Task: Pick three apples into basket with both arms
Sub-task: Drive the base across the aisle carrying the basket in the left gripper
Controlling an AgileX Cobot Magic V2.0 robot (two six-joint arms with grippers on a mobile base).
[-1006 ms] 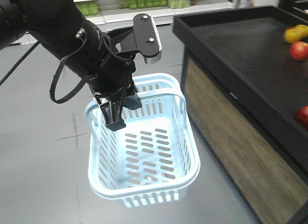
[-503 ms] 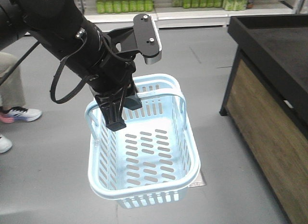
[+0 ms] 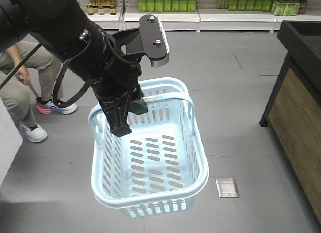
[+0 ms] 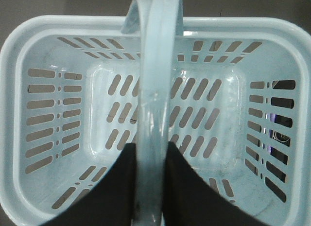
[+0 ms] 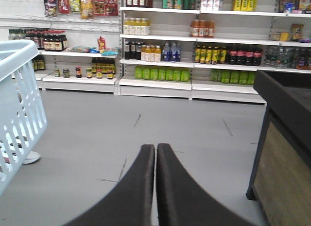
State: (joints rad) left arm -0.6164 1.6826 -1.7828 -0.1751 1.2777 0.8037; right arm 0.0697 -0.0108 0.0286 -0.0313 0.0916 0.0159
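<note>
The pale blue basket [image 3: 199, 155], rectangular with slotted walls and bottom and a rolled rim, hangs above the grey floor [image 3: 251, 82], its long side running from 12 to 6 o'clock in the front view. Its arched handle [image 4: 154, 85] stands upright, pinched between the fingers of the left claw [image 4: 149, 148]. The bulky black left arm [image 3: 70, 37] reaches in from 10 o'clock. The right claw [image 5: 155, 149] has its fingers pressed together, holding nothing.

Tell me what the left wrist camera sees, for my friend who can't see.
The left gripper is shut on the handle of a pale blue slotted basket, seen from straight above. Nothing is inside it.
</note>
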